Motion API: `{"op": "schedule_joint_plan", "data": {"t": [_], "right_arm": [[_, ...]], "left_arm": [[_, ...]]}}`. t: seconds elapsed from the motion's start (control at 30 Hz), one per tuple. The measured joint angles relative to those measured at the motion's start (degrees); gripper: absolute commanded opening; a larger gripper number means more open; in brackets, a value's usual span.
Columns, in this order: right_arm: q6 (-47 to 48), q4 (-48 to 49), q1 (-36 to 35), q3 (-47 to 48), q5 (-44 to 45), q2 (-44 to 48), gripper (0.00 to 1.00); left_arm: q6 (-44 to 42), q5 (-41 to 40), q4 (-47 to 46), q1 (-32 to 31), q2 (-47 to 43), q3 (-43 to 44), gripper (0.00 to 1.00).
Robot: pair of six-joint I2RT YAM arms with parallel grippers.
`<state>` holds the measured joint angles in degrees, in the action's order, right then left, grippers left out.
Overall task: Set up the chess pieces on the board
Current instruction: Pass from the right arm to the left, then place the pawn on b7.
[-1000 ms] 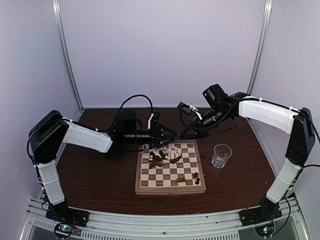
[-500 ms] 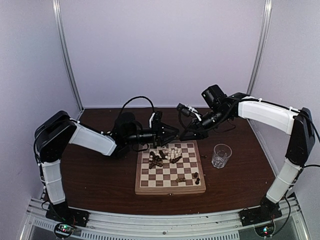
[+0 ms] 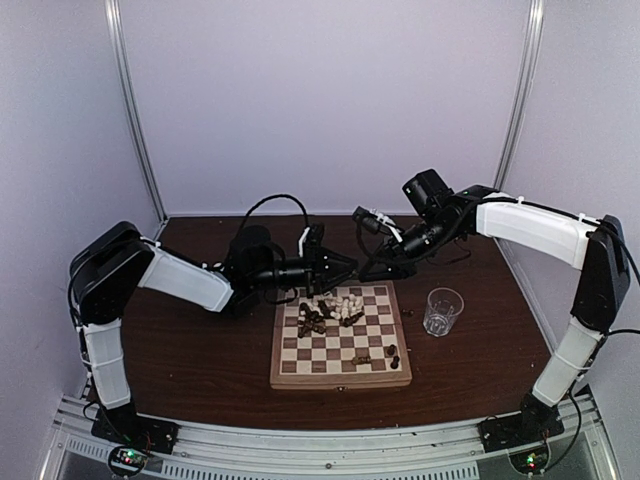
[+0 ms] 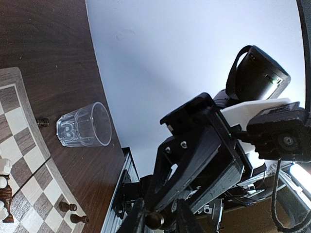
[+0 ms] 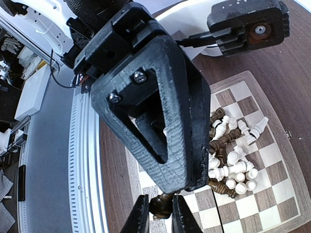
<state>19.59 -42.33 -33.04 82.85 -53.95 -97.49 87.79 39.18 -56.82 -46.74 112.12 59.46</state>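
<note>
The board (image 3: 340, 383) lies at the table's middle. A pile of dark and cream chess pieces (image 3: 330, 310) lies tipped over on its far squares; a few dark ones (image 3: 392, 352) are near its right edge. Both grippers meet just above the board's far edge. My right gripper (image 5: 160, 213) is shut on the base of a dark chess piece (image 5: 160, 206). My left gripper (image 4: 160, 221) is slightly open, its fingers on either side of that piece's round head (image 4: 155, 220). In the top view the left gripper (image 3: 350, 268) and right gripper (image 3: 372, 268) are tip to tip.
A clear drinking glass (image 3: 442, 311) stands on the table right of the board, also in the left wrist view (image 4: 82, 127). A lone dark pawn (image 3: 407, 312) lies on the table between board and glass. White walls enclose the table on three sides.
My left arm has reached further right, bringing its gripper up against the right gripper. The right arm has barely moved. The pieces on the board have not moved.
</note>
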Motion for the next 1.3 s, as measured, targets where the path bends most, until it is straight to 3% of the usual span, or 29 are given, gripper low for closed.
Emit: {"op": "schedule_joint_plan", "data": {"t": [0.27,0.43,0.8,0.9,1.03,1.17,1.3], "right_arm": [[-0.3,0.3,-0.1,0.0,0.5,0.0,0.05],[-0.5,0.6,-0.1,0.0,0.7,0.0,0.06],[1.5,-2.1,1.1,-0.1,2.8,2.1,0.36],[3.0,-5.0,5.6,-0.6,2.8,6.4,0.4],[4.4,-6.6,13.8,-3.7,2.5,13.2,0.4],[4.7,-6.4,19.3,-11.5,3.1,19.5,0.4],[4.1,-3.1,21.0,-21.1,5.3,24.1,0.41]], "left_arm": [[0.2,0.0,0.2,-0.1,0.4,0.0,0.17],[0.5,0.0,0.3,-0.5,0.5,0.0,0.09],[-1.5,0.7,2.7,-0.7,0.0,0.0,0.02],[-6.4,1.1,9.9,-1.0,-2.0,0.1,0.02],[-18.5,0.5,26.5,-1.3,-6.5,3.1,0.02],[-34.1,-3.7,46.4,-3.1,-10.3,10.4,0.02],[-46.4,-9.0,60.3,-6.2,-11.8,15.6,0.02]]}}
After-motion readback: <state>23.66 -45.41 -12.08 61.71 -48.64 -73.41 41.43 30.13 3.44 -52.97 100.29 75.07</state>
